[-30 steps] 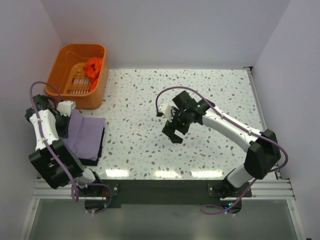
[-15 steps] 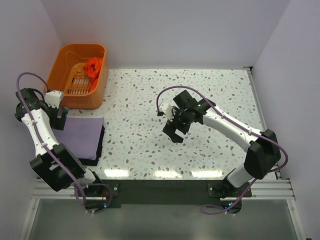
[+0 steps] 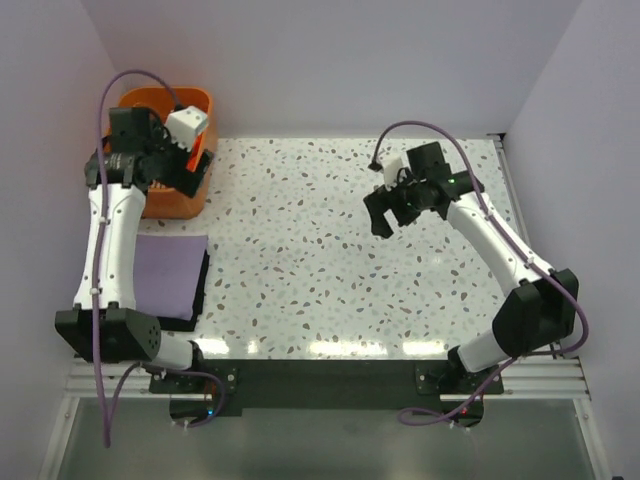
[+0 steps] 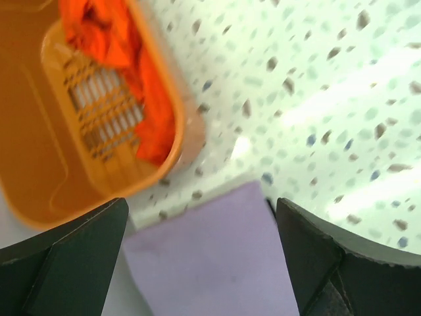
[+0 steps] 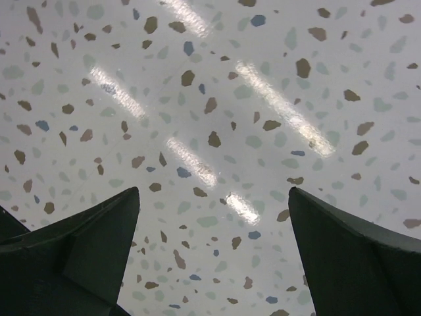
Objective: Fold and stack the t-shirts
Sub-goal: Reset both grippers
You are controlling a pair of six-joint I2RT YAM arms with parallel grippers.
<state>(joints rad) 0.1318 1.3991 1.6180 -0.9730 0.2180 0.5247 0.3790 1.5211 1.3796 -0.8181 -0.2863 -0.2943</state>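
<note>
Left claw [image 3: 190, 163] above basket [image 3: 160, 207] rim

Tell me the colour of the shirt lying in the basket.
The shirt is orange-red, clearest in the left wrist view.

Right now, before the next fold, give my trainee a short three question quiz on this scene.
1. True or false: the orange shirt lies in the basket.
2. What lies under the lilac shirt? A) black shirt B) basket C) a towel
3. Are the right jaws open or shut?
Key: 1 true; 2 A; 3 open.
</note>
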